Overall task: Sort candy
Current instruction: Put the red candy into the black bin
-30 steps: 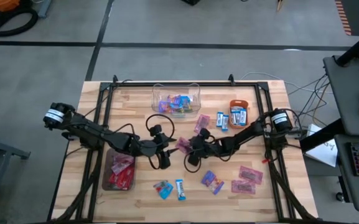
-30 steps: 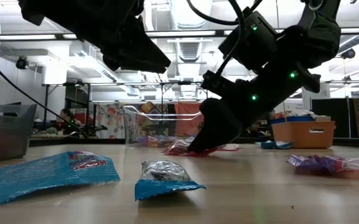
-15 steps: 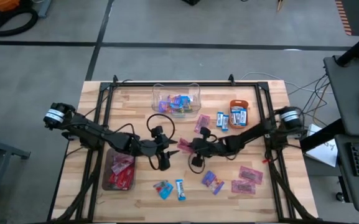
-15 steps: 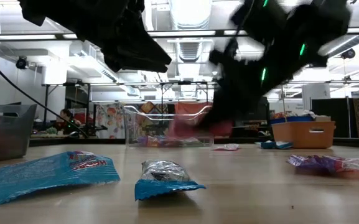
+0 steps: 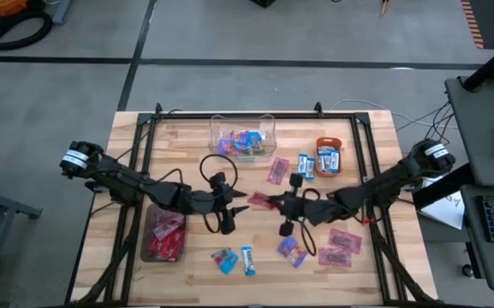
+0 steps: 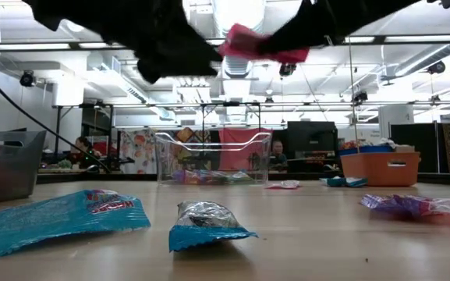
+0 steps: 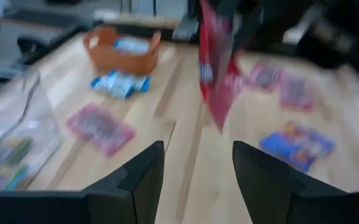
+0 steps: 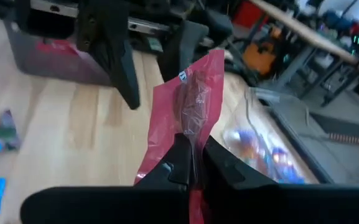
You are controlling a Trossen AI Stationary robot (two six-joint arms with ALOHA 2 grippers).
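A red wrapped candy [image 5: 258, 199] hangs in the air above the middle of the table, with my right gripper [image 5: 273, 203] shut on it. In the low view the candy [image 6: 257, 44] sits high above the tabletop. My left gripper [image 5: 241, 203] is open just to the candy's left, its fingertips pointing at it; in the left wrist view the candy [image 7: 219, 81] shows a little beyond the open fingers [image 7: 140, 180]. More candy lies flat on the table: blue pieces [image 5: 226, 260], purple ones [image 5: 292, 249] and pink ones [image 5: 342, 240]. My right gripper pinches one end of the red wrapper [image 8: 190, 144] between its two fingers. The fingers come roughly level from the table's right, and the rest of the candy sticks out past them toward the left gripper. The candy is lifted clear of the table.
A clear plastic box [image 5: 242, 137] with mixed candy stands at the far middle. An orange bowl [image 5: 329, 155] with blue-and-white pieces is at the far right, and a dark tray [image 5: 163, 235] with red candy is at the near left. A pink candy [image 5: 278, 170] lies behind the grippers.
My right gripper was down on the red candy at the table's middle. It has risen with the candy, which is now lifted clear and high above the tabletop, and its wrist has drawn back a little toward the table's right edge.
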